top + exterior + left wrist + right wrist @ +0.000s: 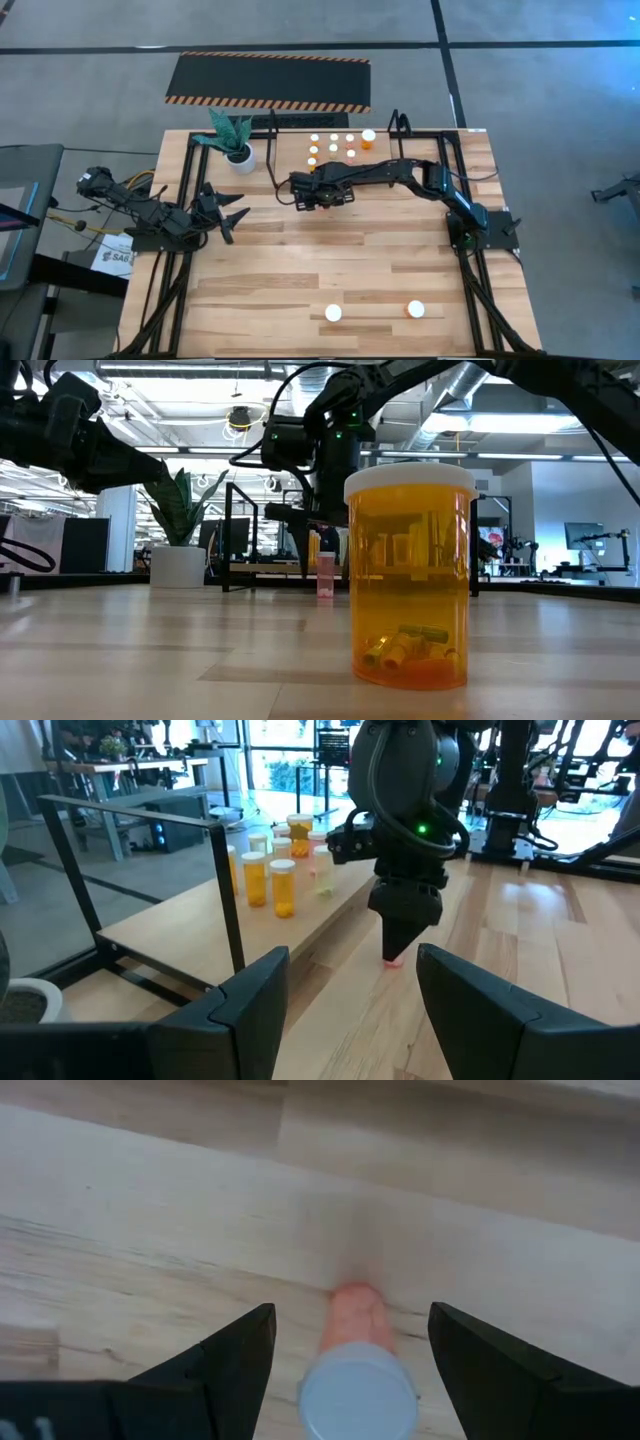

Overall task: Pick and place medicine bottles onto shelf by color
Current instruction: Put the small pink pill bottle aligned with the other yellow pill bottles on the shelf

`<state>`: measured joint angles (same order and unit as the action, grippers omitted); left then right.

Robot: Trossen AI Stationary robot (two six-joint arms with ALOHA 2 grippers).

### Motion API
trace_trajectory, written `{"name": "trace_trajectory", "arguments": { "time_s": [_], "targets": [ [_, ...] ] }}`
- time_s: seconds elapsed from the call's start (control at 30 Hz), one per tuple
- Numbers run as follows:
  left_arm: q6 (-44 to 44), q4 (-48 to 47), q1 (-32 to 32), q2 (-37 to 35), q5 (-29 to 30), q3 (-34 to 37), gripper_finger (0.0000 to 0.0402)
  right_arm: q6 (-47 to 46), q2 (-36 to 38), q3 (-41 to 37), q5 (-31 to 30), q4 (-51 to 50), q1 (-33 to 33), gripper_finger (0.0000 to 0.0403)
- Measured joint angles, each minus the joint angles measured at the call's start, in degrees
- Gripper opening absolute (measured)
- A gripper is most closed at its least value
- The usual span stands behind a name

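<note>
A small pink medicine bottle [355,1325] with a white cap [358,1398] stands upright on the table, also seen in the low view [325,576]. My right gripper [352,1313] points down over it, open, one finger on each side without touching [318,195]. Several orange, white-capped bottles [335,148] stand on the shelf [390,152] at the table's far side, framed by black tubes [225,890]. My left gripper [232,215] waits open at the table's left, holding nothing [352,960].
Two more white-capped bottles [333,313] [416,309] stand near the table's front edge; one orange bottle [410,575] fills the low view's foreground. A white plant pot [240,155] sits left of the shelf. A hazard-striped mat [268,82] lies on the floor beyond.
</note>
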<state>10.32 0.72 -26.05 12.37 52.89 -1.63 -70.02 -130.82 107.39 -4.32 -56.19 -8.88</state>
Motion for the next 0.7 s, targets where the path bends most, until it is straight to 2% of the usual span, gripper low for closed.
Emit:
{"name": "trace_trajectory", "arguments": {
  "time_s": [0.13,0.27,0.7],
  "targets": [
    [0.00,-0.01,0.01,0.00,0.00,0.00,0.0208,0.02,0.00,0.00,0.00,-0.05,0.00,0.0283],
    [0.00,-0.01,0.01,0.00,-0.01,0.00,0.0208,0.00,0.00,0.00,0.00,-0.15,0.00,0.0265],
    [0.01,-0.01,0.01,0.00,-0.01,0.00,0.0208,-0.46,0.00,0.00,1.31,-0.58,0.00,0.0137]
  ]
}}
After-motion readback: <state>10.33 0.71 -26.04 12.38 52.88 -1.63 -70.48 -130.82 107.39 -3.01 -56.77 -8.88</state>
